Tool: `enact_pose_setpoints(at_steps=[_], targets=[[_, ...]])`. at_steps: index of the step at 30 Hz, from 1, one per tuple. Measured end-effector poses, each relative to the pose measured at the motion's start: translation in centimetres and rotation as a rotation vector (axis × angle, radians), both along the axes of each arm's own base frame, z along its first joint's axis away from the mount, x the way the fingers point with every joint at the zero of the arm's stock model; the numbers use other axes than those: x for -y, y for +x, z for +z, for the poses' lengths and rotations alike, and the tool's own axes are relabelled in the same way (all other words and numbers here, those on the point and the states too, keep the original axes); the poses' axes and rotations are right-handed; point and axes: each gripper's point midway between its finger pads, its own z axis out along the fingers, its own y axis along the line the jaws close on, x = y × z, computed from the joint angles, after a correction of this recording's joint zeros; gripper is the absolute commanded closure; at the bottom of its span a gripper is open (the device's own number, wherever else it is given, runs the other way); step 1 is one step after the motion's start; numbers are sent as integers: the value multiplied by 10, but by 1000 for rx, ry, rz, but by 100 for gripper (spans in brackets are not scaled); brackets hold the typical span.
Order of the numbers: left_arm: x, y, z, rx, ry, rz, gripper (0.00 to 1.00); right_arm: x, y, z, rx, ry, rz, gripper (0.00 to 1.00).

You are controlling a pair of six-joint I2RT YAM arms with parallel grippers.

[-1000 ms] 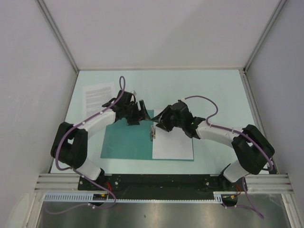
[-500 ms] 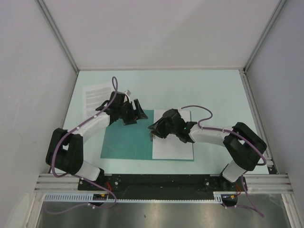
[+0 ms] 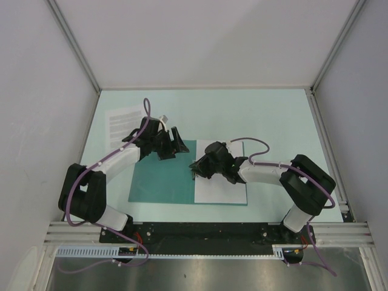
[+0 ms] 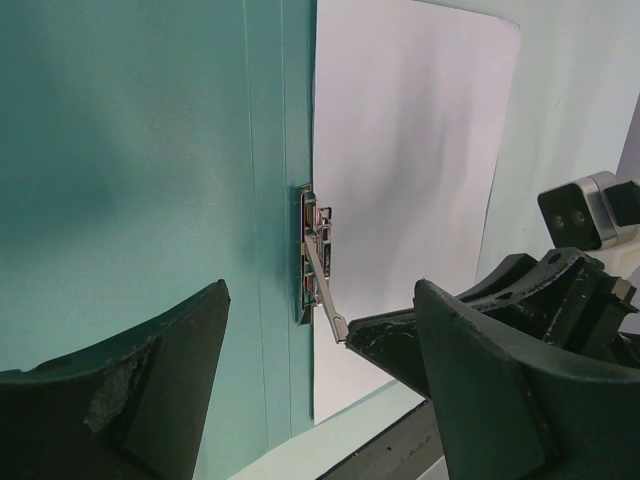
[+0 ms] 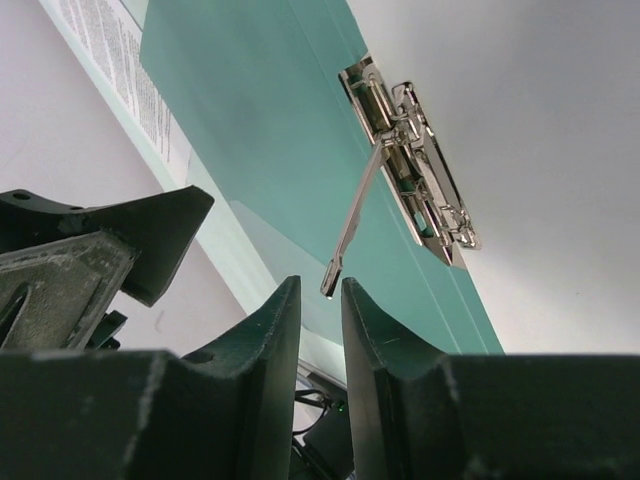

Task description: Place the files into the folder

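Observation:
The teal folder (image 3: 160,179) lies open on the table. A nearly blank white sheet (image 3: 221,188) covers its right half. The printed sheet (image 3: 124,124) lies on the table at the back left, outside the folder. A metal clip (image 3: 195,171) sits at the spine, and its lever (image 5: 355,220) stands raised. My right gripper (image 3: 195,167) is at the clip with its jaws a narrow gap apart, and the lever's tip sits at their mouth (image 5: 320,285). My left gripper (image 3: 170,145) hangs wide open and empty over the folder's far edge (image 4: 320,290).
White booth walls enclose the table on the left, back and right. The arm bases and a metal rail (image 3: 206,233) run along the near edge. In the right wrist view the left gripper's fingers (image 5: 100,250) are close beside my right one.
My right gripper has moved left and down to the clip lever. My left gripper has barely moved.

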Motion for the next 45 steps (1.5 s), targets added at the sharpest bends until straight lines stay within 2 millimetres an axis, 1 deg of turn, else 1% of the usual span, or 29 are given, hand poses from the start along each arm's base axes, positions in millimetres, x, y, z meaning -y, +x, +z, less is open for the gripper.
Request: enact_pose_setpoints(at_steps=[2,7,8,9,10,12,13,15,17,18,19,22,25,28,29,34,40,45], targets=[[0,0,0,0,-1,-3,20,0,0,-3,-6,-4,-4,74],[0,-1,1,2,-2,-3,20,-1,0,-8,-19,-6,-11,89],[0,-1,1,2,-2,-3,21,-1,0,-8,-19,-6,-13,92],[0,-1,1,2,-2,-3,21,-1,0,-8,-19,-6,-14,98],[0,-1,1,2,-1,-3,23,-1,0,-8,-20,-7,-16,100],[0,-1,0,1,-2,-4,24,0,-1,-10,-22,-12,-16,100],[0,-1,0,0,-2,-4,28,0,-2,-10,-24,-13,-16,100],[1,-1,-3,-7,0,-5,32,0,-2,-10,-25,-16,-15,100],[1,-1,-8,-18,4,-5,41,0,-3,-11,-27,-19,-14,100],[0,-1,-12,-26,8,-5,44,1,-3,-11,-25,-20,-13,100],[0,-2,-17,-38,13,-5,50,1,-3,-12,-25,-21,-11,100],[-3,-8,-35,-82,31,-2,59,3,-5,-15,-23,-25,-6,100],[-7,-19,-57,-134,56,0,68,5,-6,-19,-20,-25,-3,100],[-13,-30,-79,-192,92,6,70,6,-7,-21,-5,-26,11,100],[-11,-32,-81,-200,87,1,70,6,-7,-21,-1,-28,18,100],[-7,-28,-83,-185,80,0,71,11,-4,-24,31,-53,61,100],[-2,-22,-83,-179,64,-6,72,21,-1,-31,98,-127,140,100],[-2,-21,-83,-177,62,-3,72,24,-1,-36,150,-179,197,100]])
